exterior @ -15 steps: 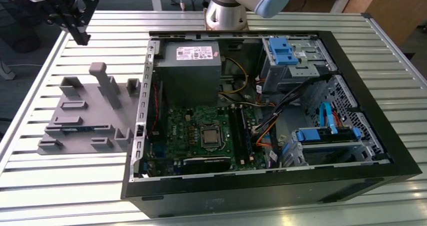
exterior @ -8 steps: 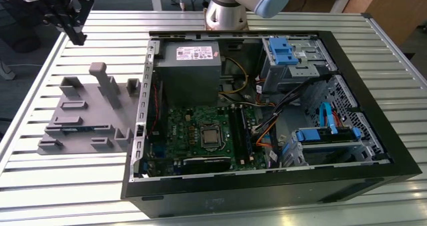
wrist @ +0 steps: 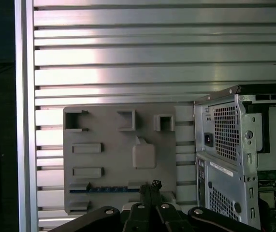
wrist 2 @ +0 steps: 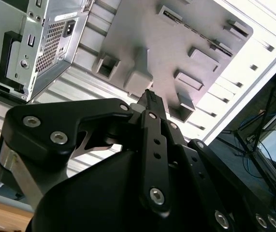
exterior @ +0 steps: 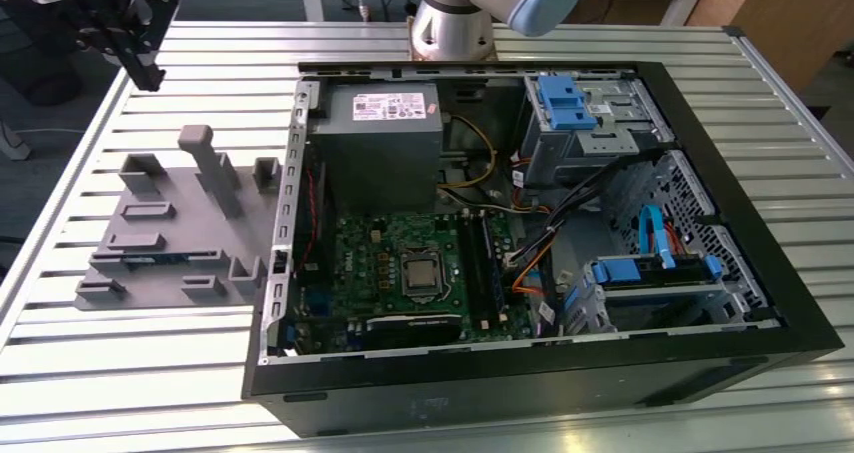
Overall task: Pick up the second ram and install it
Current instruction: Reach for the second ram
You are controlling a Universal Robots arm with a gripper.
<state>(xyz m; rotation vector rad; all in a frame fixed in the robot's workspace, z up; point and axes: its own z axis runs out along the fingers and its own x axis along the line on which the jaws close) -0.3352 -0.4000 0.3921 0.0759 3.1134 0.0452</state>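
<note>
The second ram (wrist: 104, 190) stands on its edge in a slot of the grey holder tray (wrist: 108, 125), seen as a thin green-blue strip. In the exterior view the ram (exterior: 158, 257) lies near the tray's (exterior: 174, 223) front part, on the exterior view's left. My gripper (exterior: 150, 76) hangs high above the table, over the tray, well apart from the ram. Its fingers (wrist 2: 150, 96) are pressed together with nothing between them. In the first wrist view the gripper (wrist: 151, 186) points down toward the tray, high above it.
The open computer case (exterior: 667, 343) lies on the slatted table (exterior: 134, 373), right of the tray. Inside are the motherboard (exterior: 387, 263) with long black slots (exterior: 481, 273), a power supply (exterior: 380, 123), blue drive bays (exterior: 567, 103) and loose cables (exterior: 561, 223).
</note>
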